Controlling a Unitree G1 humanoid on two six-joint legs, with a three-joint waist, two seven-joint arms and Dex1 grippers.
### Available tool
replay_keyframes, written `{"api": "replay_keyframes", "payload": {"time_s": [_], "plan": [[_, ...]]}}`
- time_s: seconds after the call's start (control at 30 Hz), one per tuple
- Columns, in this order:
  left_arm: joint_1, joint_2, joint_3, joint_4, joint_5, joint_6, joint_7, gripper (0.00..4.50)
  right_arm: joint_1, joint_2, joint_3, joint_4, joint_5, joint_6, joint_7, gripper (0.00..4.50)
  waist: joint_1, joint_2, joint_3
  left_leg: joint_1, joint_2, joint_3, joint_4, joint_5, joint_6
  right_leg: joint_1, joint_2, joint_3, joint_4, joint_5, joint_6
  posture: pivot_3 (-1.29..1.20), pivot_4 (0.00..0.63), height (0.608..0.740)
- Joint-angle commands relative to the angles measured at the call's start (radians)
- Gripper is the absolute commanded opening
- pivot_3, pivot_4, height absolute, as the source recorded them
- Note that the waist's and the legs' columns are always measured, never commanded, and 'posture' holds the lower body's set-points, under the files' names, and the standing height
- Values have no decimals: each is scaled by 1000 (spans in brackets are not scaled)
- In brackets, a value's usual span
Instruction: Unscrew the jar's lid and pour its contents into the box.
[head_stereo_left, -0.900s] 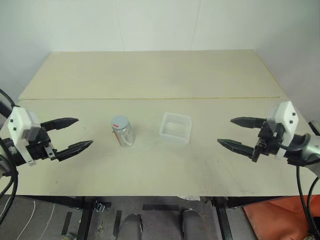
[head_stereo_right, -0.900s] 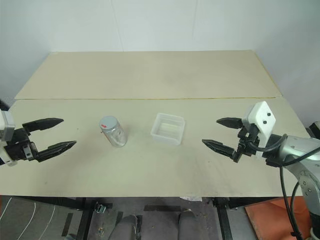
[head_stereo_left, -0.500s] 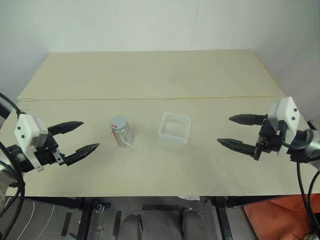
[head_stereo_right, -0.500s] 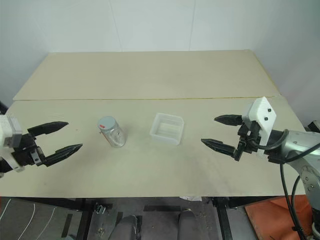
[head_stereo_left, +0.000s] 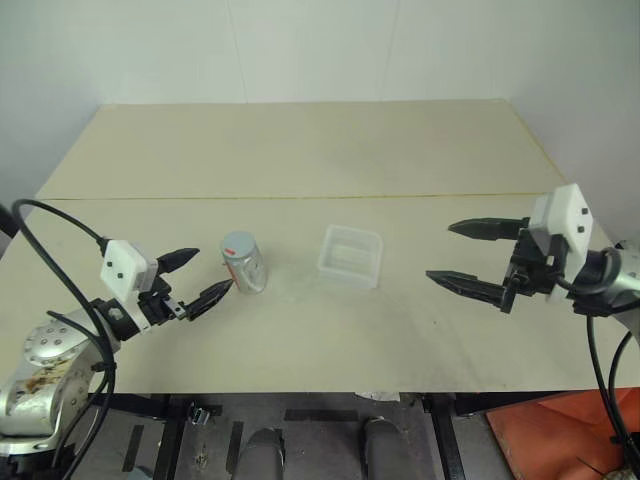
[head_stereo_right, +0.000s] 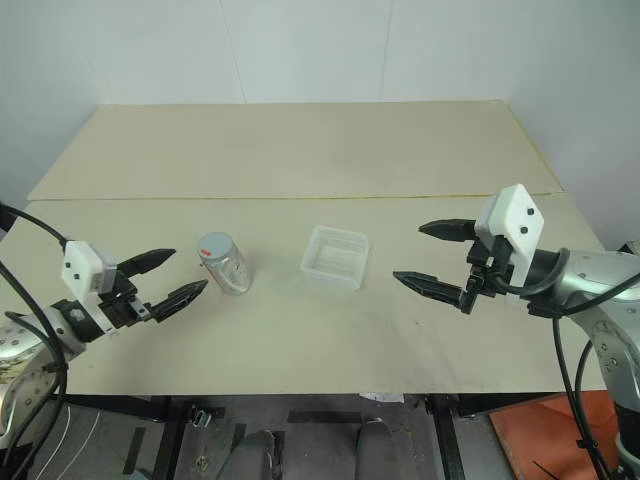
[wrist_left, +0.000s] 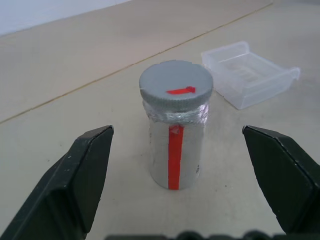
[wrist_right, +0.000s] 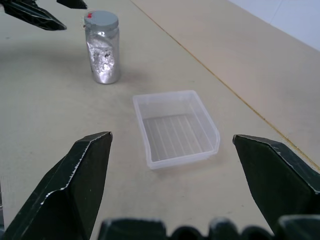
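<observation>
The jar (head_stereo_left: 244, 268) stands upright on the table, left of centre, with its grey lid (head_stereo_left: 238, 244) screwed on; a red mark shows on the lid (wrist_left: 176, 83). Its contents cannot be made out through the silvery wall (wrist_left: 175, 150). The clear box (head_stereo_left: 350, 256) lies a short way to the jar's right and holds nothing. My left gripper (head_stereo_left: 214, 270) is open just left of the jar, fingers pointing at it and not touching. My right gripper (head_stereo_left: 440, 250) is open to the right of the box (wrist_right: 175, 127), aimed toward it from a distance.
The pale table (head_stereo_left: 300, 150) has a seam (head_stereo_left: 300, 197) running across it behind the jar and box. Its front edge lies close below both grippers. An orange object (head_stereo_left: 560, 440) lies on the floor at the lower right.
My left gripper has moved right and in toward the jar, its fingertips now close beside it. The right gripper has drifted slightly toward the box. Jar and box have not moved.
</observation>
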Motion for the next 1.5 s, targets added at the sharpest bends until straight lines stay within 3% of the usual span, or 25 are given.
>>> {"api": "replay_keyframes", "payload": {"time_s": [0.03,0.5,1.0,1.1,1.3,1.5], "plan": [[-28,-54,-25,25,42,-59,57,4493,-6,-9,-23,-55,10,5,-27,4500,2,0,0,0,0,0,0,0,0,0,0,0,0,0,0,0,150,740],[-111,-221,-144,181,162,-230,140,4493,1,-27,-43,-92,52,32,-20,4500,2,0,0,0,0,0,0,0,0,1,0,0,0,0,0,0,150,740],[-205,-269,-202,341,219,-341,130,4493,34,-45,-77,-114,77,28,-2,4500,3,-1,0,0,0,0,1,0,0,1,0,0,0,0,0,0,150,740],[-229,-281,-209,368,235,-372,143,3930,43,-45,-88,-119,77,26,-6,4500,5,-1,0,1,0,0,1,0,0,2,0,0,0,0,0,0,150,740],[-237,-282,-207,369,231,-388,136,2012,53,-44,-100,-140,87,26,-15,4500,4,-1,0,1,0,-1,1,0,0,2,0,0,-1,0,0,0,150,740],[-260,-196,-219,253,172,-264,52,1969,15,-22,-71,-159,120,29,-44,4500,2,-1,0,1,0,-1,1,0,0,2,0,0,0,0,0,0,150,740]]}}
